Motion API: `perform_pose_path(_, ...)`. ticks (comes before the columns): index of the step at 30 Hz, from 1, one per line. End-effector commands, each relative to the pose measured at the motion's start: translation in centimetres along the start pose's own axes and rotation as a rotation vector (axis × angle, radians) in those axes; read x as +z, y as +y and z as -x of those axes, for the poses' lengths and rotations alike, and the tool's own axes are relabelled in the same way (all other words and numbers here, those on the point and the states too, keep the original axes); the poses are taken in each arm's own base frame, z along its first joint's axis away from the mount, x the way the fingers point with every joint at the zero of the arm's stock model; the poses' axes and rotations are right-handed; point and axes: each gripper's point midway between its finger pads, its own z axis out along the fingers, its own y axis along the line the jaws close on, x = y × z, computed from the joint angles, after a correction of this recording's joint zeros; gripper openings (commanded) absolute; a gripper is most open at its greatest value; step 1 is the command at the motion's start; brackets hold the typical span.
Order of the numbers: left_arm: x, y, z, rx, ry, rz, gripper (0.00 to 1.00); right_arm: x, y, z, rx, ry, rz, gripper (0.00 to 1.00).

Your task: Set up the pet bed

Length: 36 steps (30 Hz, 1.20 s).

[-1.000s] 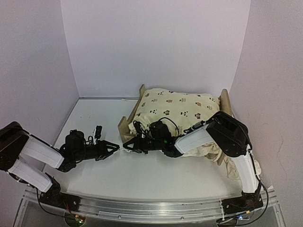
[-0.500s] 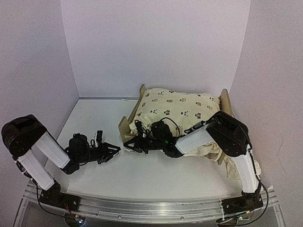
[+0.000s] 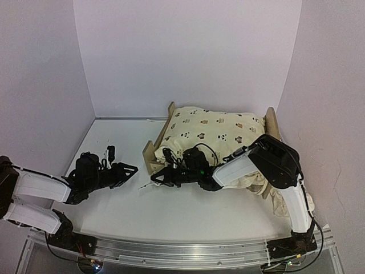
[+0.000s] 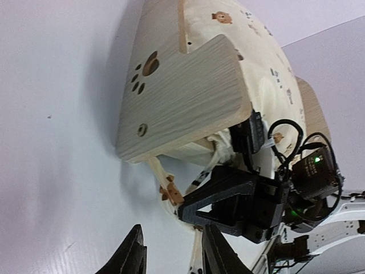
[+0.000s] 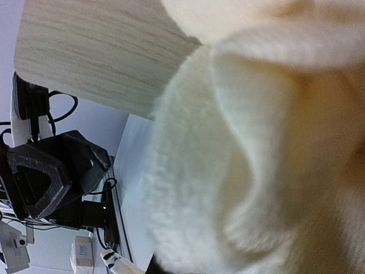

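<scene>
The pet bed (image 3: 149, 154) stands right of centre with a cream animal-print cushion (image 3: 217, 128) lying on it. In the left wrist view its paw-print board (image 4: 182, 97) faces me. My right gripper (image 3: 155, 178) reaches past the bed's near-left corner, shut on a cushion tie (image 4: 168, 191) that hangs from under the board. My left gripper (image 3: 132, 169) hovers above the table just left of it, open; the tie's loose end runs beside its right finger (image 4: 214, 254). Cream fabric (image 5: 245, 142) fills the right wrist view and hides the right fingers.
White walls close in on the left, back and right. More cream fabric (image 3: 282, 202) hangs off the bed's right end beside the right arm. The metal base rail (image 3: 171, 248) runs along the near edge.
My left arm has dropped lower and its gripper has drawn slightly back and away from the right gripper. The right gripper keeps hold of the tie, nearly still.
</scene>
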Motion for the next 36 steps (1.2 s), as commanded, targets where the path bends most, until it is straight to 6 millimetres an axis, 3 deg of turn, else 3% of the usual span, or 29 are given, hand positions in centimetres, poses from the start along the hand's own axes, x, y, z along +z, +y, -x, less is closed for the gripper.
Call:
perform_pose_path(1,-0.3,1.9,0.8,0.101,0.003,0.155,0.34,-0.5,-1.5,-1.2,-0.088,0.063,-0.115,0.03)
perform_pose_path(5,-0.2,2.5,0.8,0.133,0.018,0.200,0.34,-1.5,-3.1,-3.0,-0.182,0.133,-0.274,0.27)
perform_pose_path(10,0.1,2.5,0.9,0.151,0.028,0.203,0.34,-2.2,-1.9,-2.9,-0.259,0.154,-0.316,0.44)
perform_pose_path(18,-0.1,2.5,1.2,0.172,0.024,0.221,0.33,-1.6,1.5,-2.6,-0.403,0.176,-0.352,0.47)
perform_pose_path(23,0.1,2.9,1.1,0.192,0.038,0.244,0.32,-1.8,1.7,-1.8,-0.431,0.140,-0.412,0.47)
perform_pose_path(27,1.3,2.8,0.5,0.228,0.101,0.241,0.32,-2.8,2.0,-1.5,-0.445,0.116,-0.441,0.48)
perform_pose_path(30,2.2,2.8,-0.4,0.266,0.151,0.260,0.33,-4.0,2.3,-2.3,-0.474,0.134,-0.465,0.48)
perform_pose_path(36,4.4,3.2,-2.2,0.322,0.233,0.319,0.34,-7.3,2.8,-2.9,-0.507,0.093,-0.531,0.49)
